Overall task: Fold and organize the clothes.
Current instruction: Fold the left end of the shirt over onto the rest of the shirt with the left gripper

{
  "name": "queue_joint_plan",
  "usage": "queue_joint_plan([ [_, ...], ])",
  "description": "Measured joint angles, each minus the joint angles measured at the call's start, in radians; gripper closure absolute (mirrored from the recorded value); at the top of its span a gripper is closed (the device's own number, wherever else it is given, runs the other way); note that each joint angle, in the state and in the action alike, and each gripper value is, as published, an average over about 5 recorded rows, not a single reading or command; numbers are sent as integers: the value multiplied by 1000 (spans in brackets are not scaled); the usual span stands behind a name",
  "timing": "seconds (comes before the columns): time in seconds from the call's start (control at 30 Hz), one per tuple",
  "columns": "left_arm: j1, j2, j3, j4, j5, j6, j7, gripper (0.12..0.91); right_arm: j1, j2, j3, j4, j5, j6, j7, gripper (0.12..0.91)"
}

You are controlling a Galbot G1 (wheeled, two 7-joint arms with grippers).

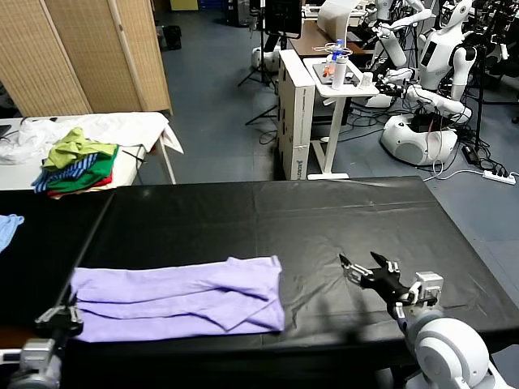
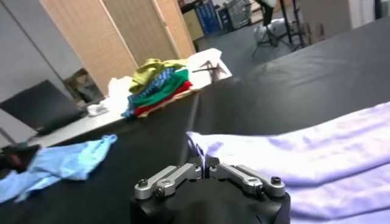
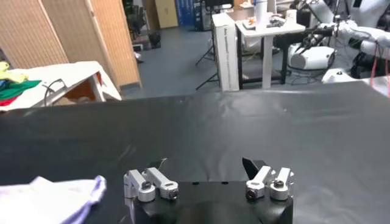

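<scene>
The lavender T-shirt (image 1: 178, 300) lies folded into a long band across the near left part of the black table (image 1: 324, 219). My left gripper (image 1: 71, 314) is at the band's left end. In the left wrist view the left gripper (image 2: 204, 163) is shut, its tips pinching a raised corner of the T-shirt (image 2: 317, 152). My right gripper (image 1: 363, 266) hovers well above bare table to the right of the shirt, a hand's width from its right end. The right wrist view shows that gripper (image 3: 204, 165) open and holding nothing, with the T-shirt's end (image 3: 49, 198) off to one side.
A green, blue-striped and red pile of garments (image 1: 77, 166) sits on a white table (image 1: 122, 126) at the back left. A light blue cloth (image 1: 8, 227) lies at the far left edge. A white cart (image 1: 340, 81) and other robots (image 1: 430, 97) stand beyond the table.
</scene>
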Motion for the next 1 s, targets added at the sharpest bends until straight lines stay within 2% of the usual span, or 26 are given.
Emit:
queue_joint_plan([
  [0.17, -12, -50, 75, -91, -65, 48, -36, 863, -41, 1, 31, 8, -17, 24, -22, 118],
  [0.37, -54, -138, 252, -175, -147, 93, -82, 863, -106, 15, 68, 15, -67, 37, -40, 118],
  [0.7, -158, -237, 512, -141, -181, 99, -89, 863, -167, 42, 66, 16, -138, 44, -48, 118],
  [1.0, -228, -283, 642, -84, -192, 100, -92, 863, -174, 58, 52, -3, -165, 44, -50, 118],
])
